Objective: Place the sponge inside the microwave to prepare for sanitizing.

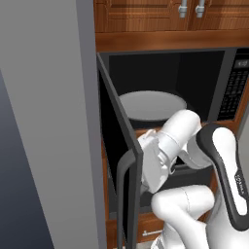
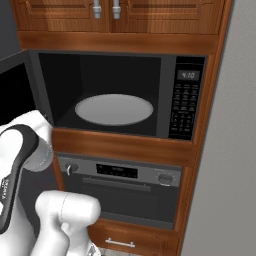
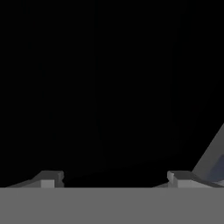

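Standing open, microwave with bare turntable, oven below, gripper jaws spread wide against black.

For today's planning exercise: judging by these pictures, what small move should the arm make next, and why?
Probably draw the gripper back from the door. The microwave stands wide open, its turntable is bare, and the fingertips stand apart with nothing between them.

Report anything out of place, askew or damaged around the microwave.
Nothing stands out. The microwave has its door swung wide open, and the turntable plate lies flat and bare inside. The oven below is shut.
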You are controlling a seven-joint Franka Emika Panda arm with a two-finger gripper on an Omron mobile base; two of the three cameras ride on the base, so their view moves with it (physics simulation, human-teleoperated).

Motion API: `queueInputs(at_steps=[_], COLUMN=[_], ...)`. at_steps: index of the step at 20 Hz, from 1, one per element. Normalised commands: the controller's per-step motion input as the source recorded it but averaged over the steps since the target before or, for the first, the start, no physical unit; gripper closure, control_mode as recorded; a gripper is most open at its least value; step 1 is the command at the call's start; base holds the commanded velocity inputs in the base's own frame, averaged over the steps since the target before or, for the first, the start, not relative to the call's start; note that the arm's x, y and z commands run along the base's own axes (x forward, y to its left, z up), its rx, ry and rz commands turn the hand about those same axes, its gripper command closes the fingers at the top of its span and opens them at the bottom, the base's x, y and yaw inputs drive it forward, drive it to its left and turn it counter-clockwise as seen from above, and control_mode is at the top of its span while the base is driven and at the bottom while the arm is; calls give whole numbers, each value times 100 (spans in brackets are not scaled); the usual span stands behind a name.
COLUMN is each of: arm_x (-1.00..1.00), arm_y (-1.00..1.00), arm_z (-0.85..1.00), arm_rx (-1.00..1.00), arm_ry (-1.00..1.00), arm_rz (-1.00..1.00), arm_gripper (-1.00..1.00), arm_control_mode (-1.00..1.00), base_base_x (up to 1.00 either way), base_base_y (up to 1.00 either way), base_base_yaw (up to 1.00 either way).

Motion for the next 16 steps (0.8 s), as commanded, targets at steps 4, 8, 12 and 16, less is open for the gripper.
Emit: queueInputs(at_steps=[4,8,12,16], arm_x=[-22,25,53,60], arm_y=[-10,-81,-97,-81], arm_z=[-14,-15,0,-3], arm_rx=[0,-4,-20,-18], arm_ry=[-8,5,4,-9], arm_rz=[-20,-24,-17,-7], arm_gripper=[-100,-100,-100,-100], arm_control_mode=[-100,-100,-100,-100], base_base_x=[0,0,0,0], base_base_y=[0,0,0,0], base_base_yaw=[0,0,0,0])
